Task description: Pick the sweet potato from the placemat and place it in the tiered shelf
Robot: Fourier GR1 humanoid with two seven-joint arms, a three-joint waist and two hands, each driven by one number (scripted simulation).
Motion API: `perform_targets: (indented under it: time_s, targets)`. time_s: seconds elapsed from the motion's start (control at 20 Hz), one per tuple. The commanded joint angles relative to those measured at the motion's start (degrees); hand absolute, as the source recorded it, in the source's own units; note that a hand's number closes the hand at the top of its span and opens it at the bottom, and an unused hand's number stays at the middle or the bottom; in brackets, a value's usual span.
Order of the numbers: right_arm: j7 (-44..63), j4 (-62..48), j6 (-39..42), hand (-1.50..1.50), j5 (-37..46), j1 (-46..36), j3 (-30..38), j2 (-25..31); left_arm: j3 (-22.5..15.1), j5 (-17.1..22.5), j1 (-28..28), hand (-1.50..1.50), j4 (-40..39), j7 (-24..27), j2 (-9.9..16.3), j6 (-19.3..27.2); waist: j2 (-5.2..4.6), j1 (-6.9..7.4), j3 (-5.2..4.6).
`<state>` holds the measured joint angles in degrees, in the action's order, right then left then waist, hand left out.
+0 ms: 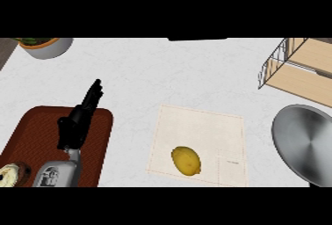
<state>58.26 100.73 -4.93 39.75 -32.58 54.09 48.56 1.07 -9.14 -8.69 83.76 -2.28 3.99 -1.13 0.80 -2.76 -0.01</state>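
A yellow-brown sweet potato (186, 161) lies on the beige placemat (201, 132), near its lower left corner. The tiered shelf (299, 70), with wooden boards and a wire frame, stands at the upper right edge. My left hand (81, 118) is at the left, above a brown tray, its fingers straight and pointing up. It is well to the left of the sweet potato and holds nothing. My right hand does not show.
A brown tray (39, 132) lies at the lower left, with a pastry (12, 175) at its bottom corner. A grey round lid or pan (304, 145) sits at the right edge. A potted plant (44, 45) stands at the top left.
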Motion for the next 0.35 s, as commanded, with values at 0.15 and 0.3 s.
perform_targets:
  time_s: [0.15, 0.3]
  targets:
    - [0.41, 8.60, 20.14, -1.50, -14.82, 12.56, 19.10, 1.86, 0.72, 0.55, 2.58, 0.00, 0.29, 1.14, 0.42, -0.19, 0.45, -1.84, 0.07]
    - [0.86, 14.22, 25.51, -1.50, -20.56, 16.46, 27.21, -0.46, 1.53, 0.99, 3.34, 0.00, 1.91, 2.18, 2.13, -1.25, 0.13, -0.41, 0.02]
